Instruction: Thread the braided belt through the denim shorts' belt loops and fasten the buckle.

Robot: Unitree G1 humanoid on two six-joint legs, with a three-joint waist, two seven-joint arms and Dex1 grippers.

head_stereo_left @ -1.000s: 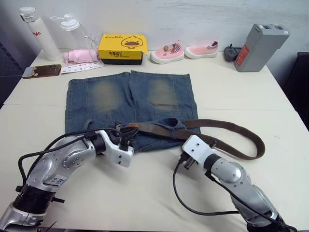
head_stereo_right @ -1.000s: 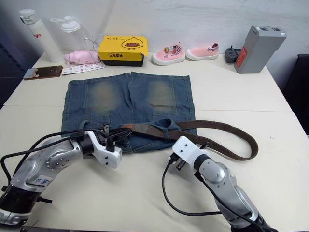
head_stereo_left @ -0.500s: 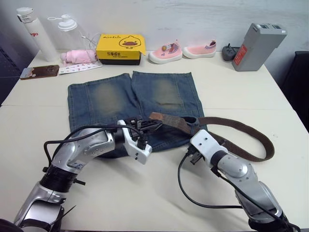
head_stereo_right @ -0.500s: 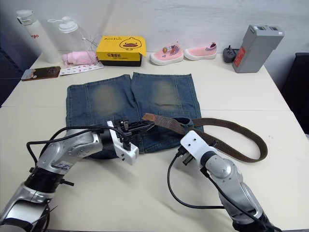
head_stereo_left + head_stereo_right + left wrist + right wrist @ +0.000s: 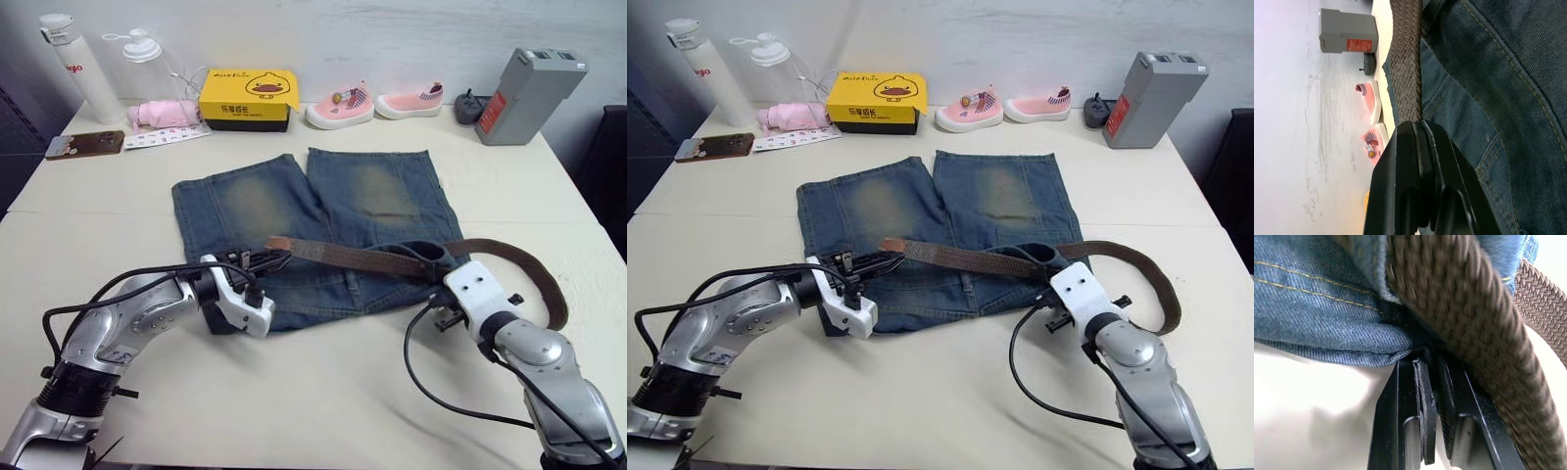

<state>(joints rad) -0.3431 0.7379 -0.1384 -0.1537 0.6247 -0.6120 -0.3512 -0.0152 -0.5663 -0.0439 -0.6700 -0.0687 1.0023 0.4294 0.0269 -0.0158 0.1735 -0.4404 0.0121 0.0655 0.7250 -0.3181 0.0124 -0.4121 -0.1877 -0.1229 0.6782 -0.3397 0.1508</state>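
The denim shorts (image 5: 323, 211) lie flat mid-table, hems toward the far side. The braided belt (image 5: 343, 257) runs across the near edge of the shorts, passes under a fold of denim (image 5: 428, 257) and curves round on the right (image 5: 556, 294). My left gripper (image 5: 263, 261) is shut on the belt's left end; in the left wrist view the fingers (image 5: 1418, 147) clamp the woven strap (image 5: 1406, 58). My right gripper (image 5: 438, 274) is shut on the denim edge (image 5: 1327, 328) just beside the belt (image 5: 1464, 313). The buckle is hidden, and I cannot pick out separate belt loops.
Along the far edge stand two bottles (image 5: 73, 64), a pink item (image 5: 162, 114), a yellow box (image 5: 249, 98), two pink shoes (image 5: 339, 108) and a grey box (image 5: 529, 96). A phone (image 5: 83, 145) lies far left. Black cables (image 5: 441, 382) loop off both wrists.
The shorts have slid to the right with my right gripper. The belt now lies straighter, its left end still in my left gripper, which has hardly moved.
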